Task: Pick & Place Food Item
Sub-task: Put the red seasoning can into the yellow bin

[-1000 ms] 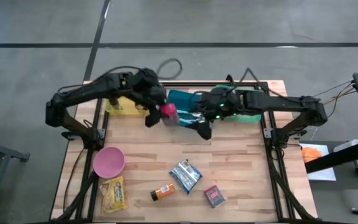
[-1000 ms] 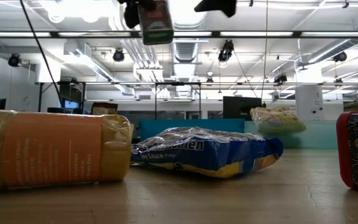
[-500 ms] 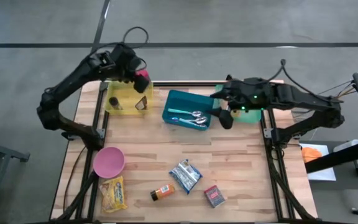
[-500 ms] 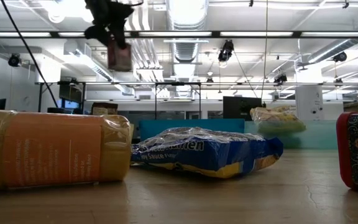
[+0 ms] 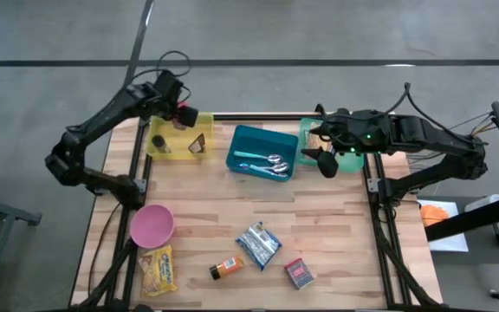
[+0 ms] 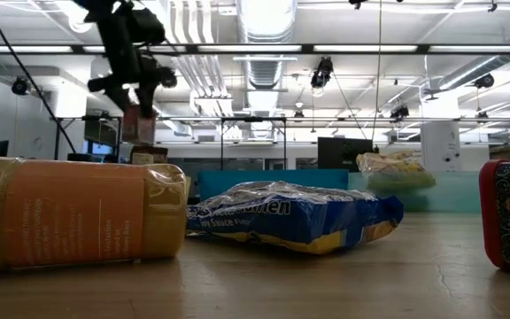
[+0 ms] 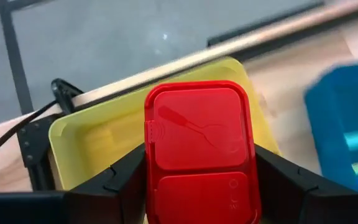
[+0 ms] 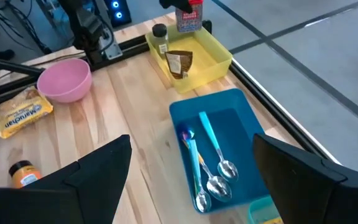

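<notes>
Red and rectangular, a small food box [image 7: 199,152] sits clamped between the fingers of the left gripper [image 5: 185,115], which holds it in the air above the yellow bin [image 5: 165,149] at the table's far left corner; the bin already holds a small jar [image 8: 160,38] and a brown packet [image 8: 178,63]. Across the wooden table [image 5: 336,234], the right gripper [image 5: 322,159] hangs with its fingers spread wide and nothing between them, at the edge of the light green bin [image 5: 351,160] and just beside the blue tray [image 5: 263,152] of spoons [image 8: 217,175]. Nearer the front lie a pink bowl [image 5: 152,225], a yellow snack bag [image 5: 159,269], an orange bottle [image 5: 226,269], a blue crinkled packet [image 5: 258,244] and a red patterned tin [image 5: 299,274]
</notes>
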Tool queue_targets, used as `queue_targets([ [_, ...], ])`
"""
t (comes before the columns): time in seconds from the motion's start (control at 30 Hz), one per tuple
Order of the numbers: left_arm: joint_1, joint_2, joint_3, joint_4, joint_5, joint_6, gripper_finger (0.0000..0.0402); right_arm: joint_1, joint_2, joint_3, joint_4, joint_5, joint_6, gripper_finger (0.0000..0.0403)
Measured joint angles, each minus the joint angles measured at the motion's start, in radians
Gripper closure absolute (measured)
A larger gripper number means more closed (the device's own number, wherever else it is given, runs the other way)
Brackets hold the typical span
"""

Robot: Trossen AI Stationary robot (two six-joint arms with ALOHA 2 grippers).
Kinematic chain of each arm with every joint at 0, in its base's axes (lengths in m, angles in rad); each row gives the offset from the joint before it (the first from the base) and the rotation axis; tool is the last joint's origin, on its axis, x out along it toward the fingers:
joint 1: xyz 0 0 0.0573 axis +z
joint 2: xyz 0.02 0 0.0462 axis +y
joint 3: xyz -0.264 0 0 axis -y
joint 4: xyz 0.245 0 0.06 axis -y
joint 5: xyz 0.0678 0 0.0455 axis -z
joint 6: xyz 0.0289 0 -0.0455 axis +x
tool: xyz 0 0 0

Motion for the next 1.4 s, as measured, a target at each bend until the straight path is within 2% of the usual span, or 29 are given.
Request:
queue_targets([
  [0.2,0.041,-0.069,-0.178,0.152,0.001,-0.05,0.0178,0.0,-0.03,-0.037,0.001,0.0,0.015,0.0071],
  [0.37,0.044,-0.066,-0.251,0.192,-0.052,-0.091,0.0178,0.0,-0.037,-0.06,0.0,-0.001,0.049,0.0071],
  [0.5,0.076,-0.066,-0.255,0.233,-0.104,-0.107,0.0178,0.0,-0.041,-0.081,0.002,-0.004,0.068,0.0071],
  [0.8,0.15,-0.066,-0.285,0.257,-0.107,-0.101,0.0178,0.009,-0.042,-0.1,0.004,-0.012,0.095,0.0071],
  [1.13,0.146,-0.066,-0.314,0.248,-0.067,-0.168,0.0178,0.009,-0.042,-0.1,0.009,-0.012,0.113,0.0071],
  [1.3,0.105,-0.066,-0.354,0.25,-0.004,-0.213,0.0178,0.009,-0.042,-0.1,0.01,-0.011,0.124,0.0071],
  [1.4,0.061,-0.066,-0.364,0.25,-0.002,-0.217,0.0178,0.009,-0.042,-0.1,0.01,-0.011,0.125,0.0071],
])
